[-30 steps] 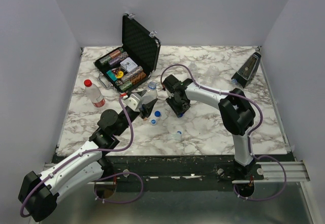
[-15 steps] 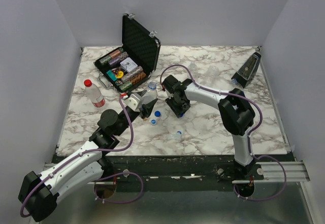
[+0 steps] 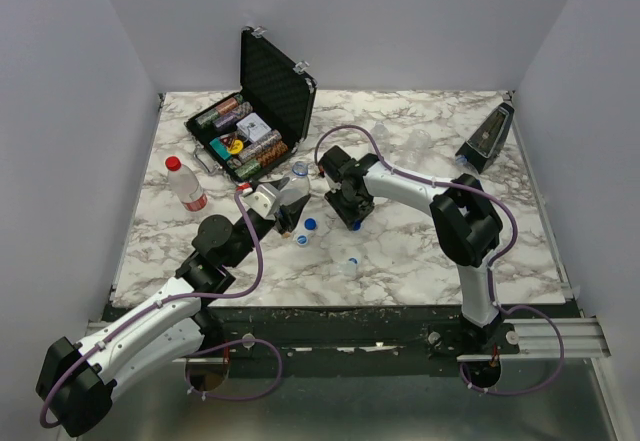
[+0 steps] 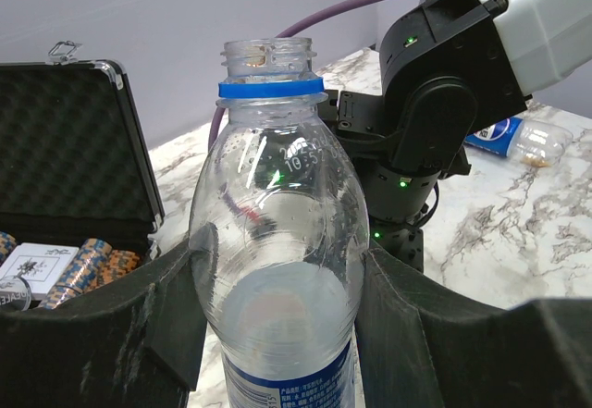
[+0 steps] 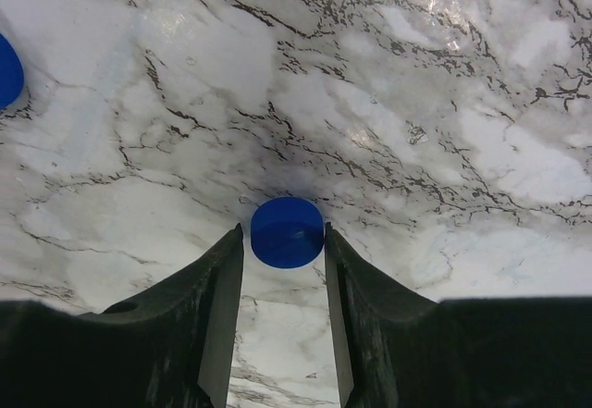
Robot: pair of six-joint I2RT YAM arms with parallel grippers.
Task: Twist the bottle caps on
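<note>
The left gripper (image 4: 280,269) is clamping the bottle (image 4: 277,177) upright by its body, with the jaws holding it on both sides. The bottle's neck is standing open, wearing only a blue ring. At 3 o'clock of that bottle in the top view, the right gripper (image 5: 283,241) is pointing down at the table (image 5: 444,130), its jaws narrow and closing around a blue cap (image 5: 288,228) lying flat. A spare cap (image 3: 310,225) is lying at 6 o'clock of the bottle. A red-capped bottle (image 3: 185,185) is standing at 9 o'clock.
</note>
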